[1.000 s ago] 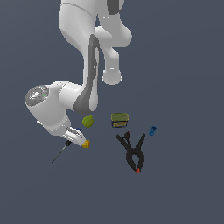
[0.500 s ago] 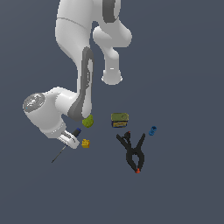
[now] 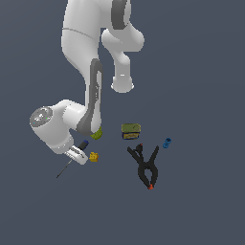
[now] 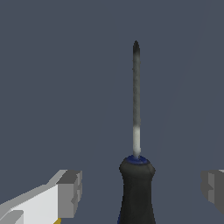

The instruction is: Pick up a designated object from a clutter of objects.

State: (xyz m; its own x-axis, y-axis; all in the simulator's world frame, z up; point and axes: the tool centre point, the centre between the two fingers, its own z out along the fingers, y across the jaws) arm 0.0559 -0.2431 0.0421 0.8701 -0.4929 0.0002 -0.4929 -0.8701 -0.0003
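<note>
Between the two grey fingertips [image 4: 70,192] in the wrist view stands the screwdriver [image 4: 136,175], its black handle with a blue collar lying in the gap and touching neither pad. The gripper [image 4: 141,190] is spread wide, with clear floor on both sides of the handle, and it holds nothing. The thin dark shaft runs straight on from the collar to a pointed tip, lying flat on the grey floor [image 4: 52,65].

In the exterior view the gripper [image 3: 76,154] hangs low over the screwdriver [image 3: 72,160] at the exterior view's left, with the blue end of the handle showing just beside the hand and the shaft poking out past it. A small yellow piece [image 3: 94,156] lies just beside the hand. A green pear-like lump [image 3: 97,134] sits partly hidden behind the arm. Farther toward the exterior view's right lie an olive tin can [image 3: 130,131], a black spring clamp [image 3: 145,165] with red tips, and a small blue cylinder [image 3: 166,143], all well apart from the gripper.
</note>
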